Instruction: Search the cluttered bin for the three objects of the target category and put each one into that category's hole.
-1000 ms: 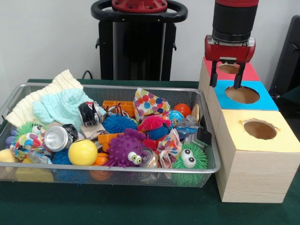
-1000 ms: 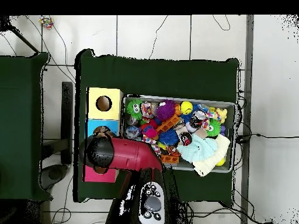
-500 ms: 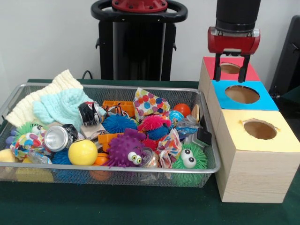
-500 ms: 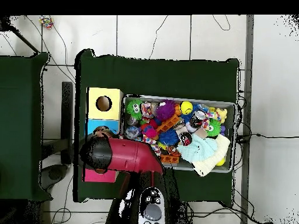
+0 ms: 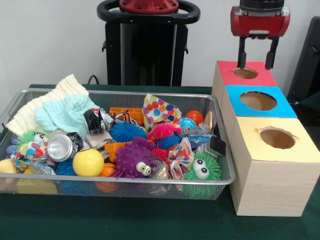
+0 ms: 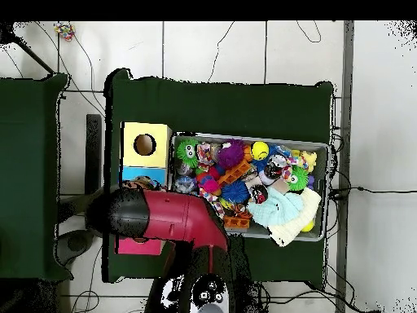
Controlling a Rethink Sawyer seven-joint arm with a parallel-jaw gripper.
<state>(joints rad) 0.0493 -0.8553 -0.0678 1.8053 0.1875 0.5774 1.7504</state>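
gripper: my gripper [image 5: 256, 54] hangs above the blue-topped box, fingers apart with nothing between them.
what changed: a second ago i was low, fingertips straddling the seam between the red top and the blue-topped box [image 5: 258, 101]; since then i have risen and drifted slightly, so i now stand clear over the blue hole.
what it means: an empty, parted gripper lifting off the blue hole reads to me as a drop just finished, though i cannot see inside the hole to confirm it.
bin: the wire bin [image 5: 30, 177] sits just beside the row of boxes, on the green counter [image 5: 150, 220], and looks undisturbed from a second ago.
task's things: which category is wanted i cannot tell; if it is the spiky balls, candidates lie in the bin at the end near the boxes: a purple one with eyes [image 5: 133, 159], a green one with eyes [image 5: 202, 170] against the rim, a pink one [image 5: 163, 131] behind them.
yellow-topped box: [image 5: 295, 150] nearest the camera, hole empty as far as i see.
overhead: my arm [image 6: 167, 218] covers the red box.
next: i judge a swing back over the bin to pick.
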